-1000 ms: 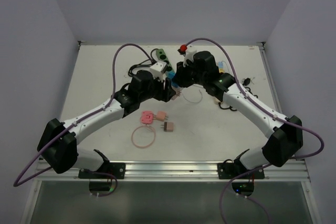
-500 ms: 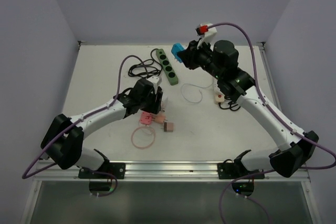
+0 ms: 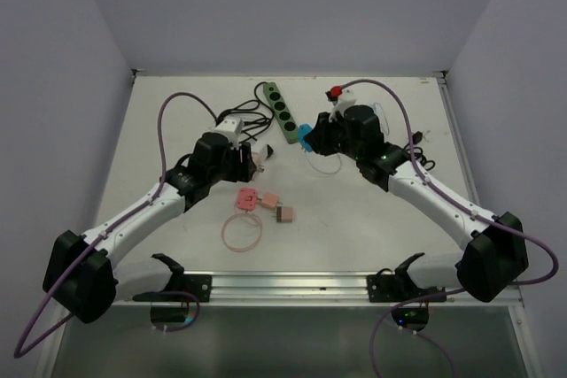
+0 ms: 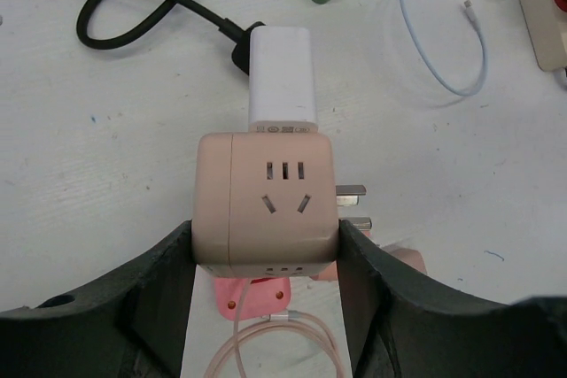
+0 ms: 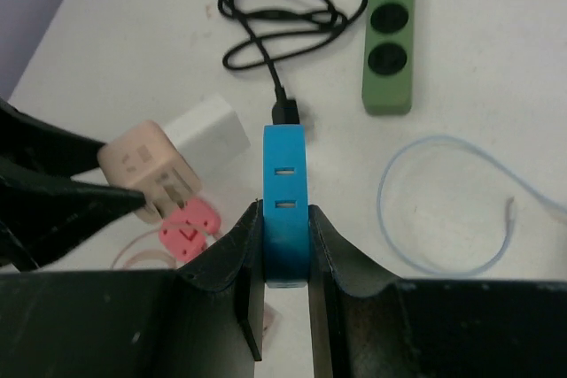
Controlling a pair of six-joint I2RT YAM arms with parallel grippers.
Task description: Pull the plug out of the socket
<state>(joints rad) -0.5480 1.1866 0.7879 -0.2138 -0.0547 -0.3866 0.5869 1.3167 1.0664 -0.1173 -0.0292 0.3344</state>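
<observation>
My left gripper (image 4: 266, 236) is shut on a beige cube socket (image 4: 266, 205), its jaws pressing both sides. A white plug (image 4: 281, 77) sits seated in the cube's far face. In the top view the left gripper (image 3: 255, 158) holds the cube above the table's middle. My right gripper (image 5: 285, 241) is shut on a blue adapter (image 5: 285, 201). In the top view the right gripper (image 3: 310, 139) is a short way right of the cube. The cube (image 5: 142, 165) and the white plug (image 5: 213, 133) show at left in the right wrist view.
A green power strip (image 3: 281, 112) lies at the back centre beside coiled black cable (image 3: 237, 115). A pink plug (image 3: 248, 198), small brown adapters (image 3: 283, 213) and a pink cable loop (image 3: 242, 232) lie in front. A light blue cable (image 5: 443, 210) lies at the right.
The two grippers were close together, then parted. The right arm rose with the blue adapter and came back down. The left arm dipped toward the pink plug, then moved back up and left.
</observation>
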